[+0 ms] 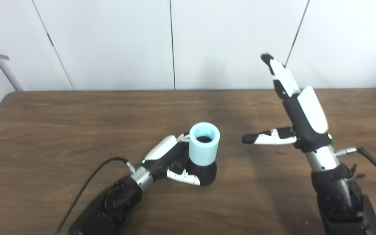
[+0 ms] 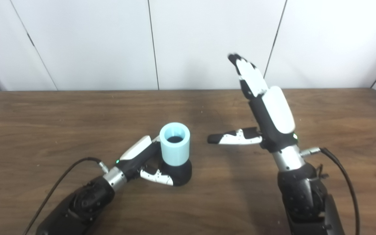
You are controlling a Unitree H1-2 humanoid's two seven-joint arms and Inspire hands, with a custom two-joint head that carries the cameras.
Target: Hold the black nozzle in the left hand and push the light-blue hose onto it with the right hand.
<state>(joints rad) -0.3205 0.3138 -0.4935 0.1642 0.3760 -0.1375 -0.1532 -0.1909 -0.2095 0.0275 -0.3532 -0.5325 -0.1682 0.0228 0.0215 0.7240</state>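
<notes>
Left hand (image 1: 170, 160) fingers grasping black nozzle (image 1: 204, 173); stiff, light-looking light-blue hose (image 1: 204, 142) seated atop; right hand (image 1: 300, 114) beside, released, fingers spread.

Dark wood table (image 1: 77, 111); white panelled wall (image 1: 109, 42) behind

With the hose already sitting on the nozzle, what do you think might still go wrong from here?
1. The light-blue hose stands tall on the black nozzle; if the left hand lets go abruptly, the stack might tip.
2. The open right hand has its thumb pointing toward the hose and might knock it.
</notes>
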